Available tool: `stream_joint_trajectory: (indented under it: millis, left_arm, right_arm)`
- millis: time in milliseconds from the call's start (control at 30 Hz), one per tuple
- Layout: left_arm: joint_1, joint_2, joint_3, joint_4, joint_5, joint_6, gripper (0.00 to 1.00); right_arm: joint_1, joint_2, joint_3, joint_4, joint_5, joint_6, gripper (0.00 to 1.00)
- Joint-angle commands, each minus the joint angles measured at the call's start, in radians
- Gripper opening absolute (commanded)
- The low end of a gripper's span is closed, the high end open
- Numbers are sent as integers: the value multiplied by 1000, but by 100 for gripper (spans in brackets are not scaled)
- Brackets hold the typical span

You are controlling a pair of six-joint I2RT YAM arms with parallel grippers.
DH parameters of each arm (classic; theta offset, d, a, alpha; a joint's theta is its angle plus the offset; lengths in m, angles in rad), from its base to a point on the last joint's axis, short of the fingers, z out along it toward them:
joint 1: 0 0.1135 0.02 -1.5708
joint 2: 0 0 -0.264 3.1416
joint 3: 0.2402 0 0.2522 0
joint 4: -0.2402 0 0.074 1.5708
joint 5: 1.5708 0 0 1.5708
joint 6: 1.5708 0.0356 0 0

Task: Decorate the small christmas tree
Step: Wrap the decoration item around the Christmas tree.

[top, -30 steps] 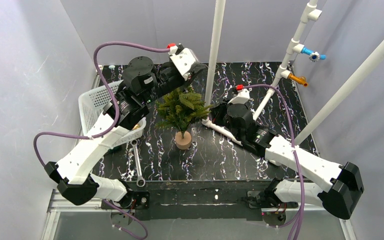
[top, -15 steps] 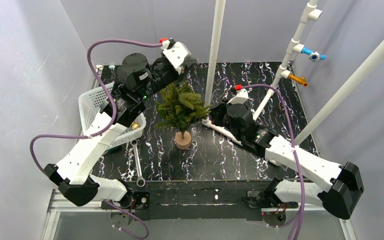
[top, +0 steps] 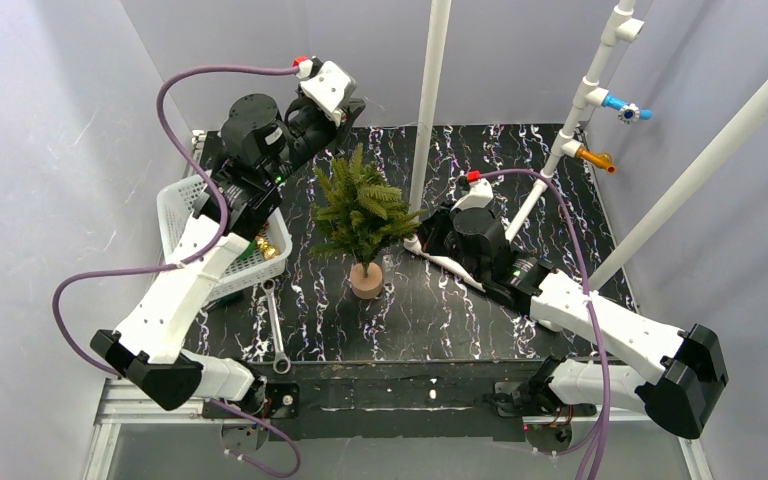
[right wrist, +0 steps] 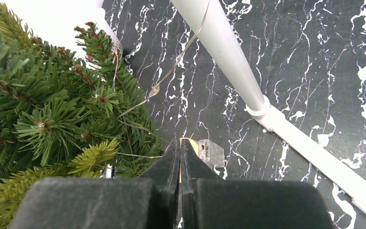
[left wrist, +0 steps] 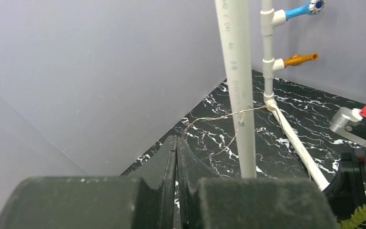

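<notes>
Small christmas tree trails thin wire unseen from above.

The left arm stood raised and bent, its wrist high at the far left, jaws pressed together. The right arm lay low, reaching toward the middle, jaws likewise closed.

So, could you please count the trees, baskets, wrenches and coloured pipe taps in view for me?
Christmas tree: 1
White basket: 1
Wrench: 1
Blue pipe tap: 1
Orange pipe tap: 1
Total: 5
</notes>
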Motion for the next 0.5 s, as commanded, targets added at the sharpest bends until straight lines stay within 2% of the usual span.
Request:
stream_joint_trajectory:
  millis: [0, 200, 333, 467]
  left_arm:
    - [36, 5, -15, 95, -15, -20, 0]
    - [92, 6, -79, 129, -36, -77, 0]
    - [136, -8, -116, 159, -36, -170, 0]
    - [157, -10, -129, 161, -48, -176, 0]
  right_arm:
    - [-5, -22, 6, -12, -9, 4, 1]
    - [-5, -26, 15, -25, -16, -6, 1]
    - [-5, -23, 17, -26, -23, -11, 1]
    - [-5, -7, 34, -29, -45, -14, 1]
